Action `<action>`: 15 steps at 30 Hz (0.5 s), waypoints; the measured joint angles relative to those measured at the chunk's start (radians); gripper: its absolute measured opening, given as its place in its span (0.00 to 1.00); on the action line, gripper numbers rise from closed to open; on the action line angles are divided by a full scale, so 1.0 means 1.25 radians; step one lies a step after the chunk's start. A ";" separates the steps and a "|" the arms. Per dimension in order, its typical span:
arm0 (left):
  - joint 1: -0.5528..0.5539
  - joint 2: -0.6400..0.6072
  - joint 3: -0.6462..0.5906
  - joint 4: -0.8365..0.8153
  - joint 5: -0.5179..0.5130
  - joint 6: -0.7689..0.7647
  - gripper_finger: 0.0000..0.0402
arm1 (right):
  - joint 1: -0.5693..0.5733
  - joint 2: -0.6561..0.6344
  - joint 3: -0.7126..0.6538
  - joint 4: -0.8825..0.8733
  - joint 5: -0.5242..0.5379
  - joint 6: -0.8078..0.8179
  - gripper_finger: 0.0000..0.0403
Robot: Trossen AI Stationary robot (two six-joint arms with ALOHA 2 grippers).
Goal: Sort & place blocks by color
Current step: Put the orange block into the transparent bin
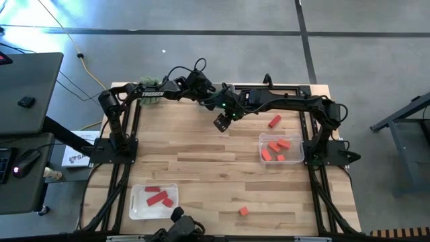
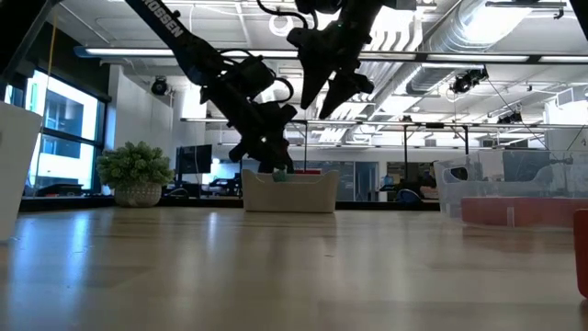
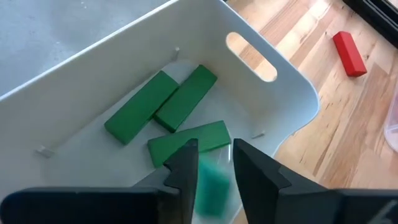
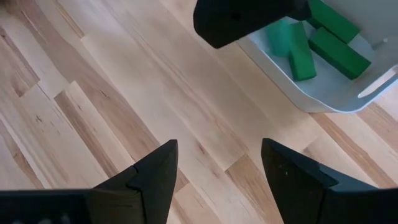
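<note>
A white bin (image 3: 273, 106) stands at the table's far side and holds three green blocks (image 3: 186, 99) lying flat on its floor. My left gripper (image 3: 214, 149) hangs over the bin, pointing slantwise down, its fingers slightly apart. A fourth green block (image 3: 214, 186) shows blurred in the gap just below the fingertips. In the low view my left gripper (image 2: 276, 165) is right above the bin (image 2: 288, 191). My right gripper (image 4: 217, 168) stands open over bare wood beside the bin (image 4: 323, 93), higher up and holding nothing. My left gripper comes at the bin from above, slanting down, with the blurred green block (image 3: 214, 186) between and below its fingertips. Whether the fingers touch the block I cannot tell.
A clear tray (image 1: 298, 138) at the right holds several coral blocks. A second tray (image 1: 136, 202) at the near left holds red ones. A loose red block (image 1: 274, 122) lies near the bin, an orange one (image 1: 243, 211) near the front edge. A plant ball (image 2: 135, 170) sits at the far left.
</note>
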 joint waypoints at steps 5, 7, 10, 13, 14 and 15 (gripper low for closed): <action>0.000 0.000 0.000 0.000 0.002 0.000 0.29 | 0.005 0.000 0.000 -0.007 -0.008 0.006 0.55; 0.000 0.000 0.000 0.000 0.002 0.000 0.31 | 0.011 0.000 0.000 -0.007 -0.015 0.023 0.55; 0.000 -0.001 -0.001 0.000 0.002 0.000 0.32 | 0.024 0.000 0.000 -0.009 -0.035 0.046 0.55; 0.000 -0.009 -0.001 0.000 0.015 -0.001 0.32 | 0.041 0.000 0.000 -0.013 -0.041 0.081 0.55; 0.001 -0.014 0.000 -0.001 0.032 0.000 0.32 | 0.048 0.000 0.000 -0.015 -0.042 0.094 0.55; 0.001 -0.021 0.003 -0.005 0.053 0.000 0.32 | 0.054 0.000 0.000 -0.018 -0.047 0.110 0.55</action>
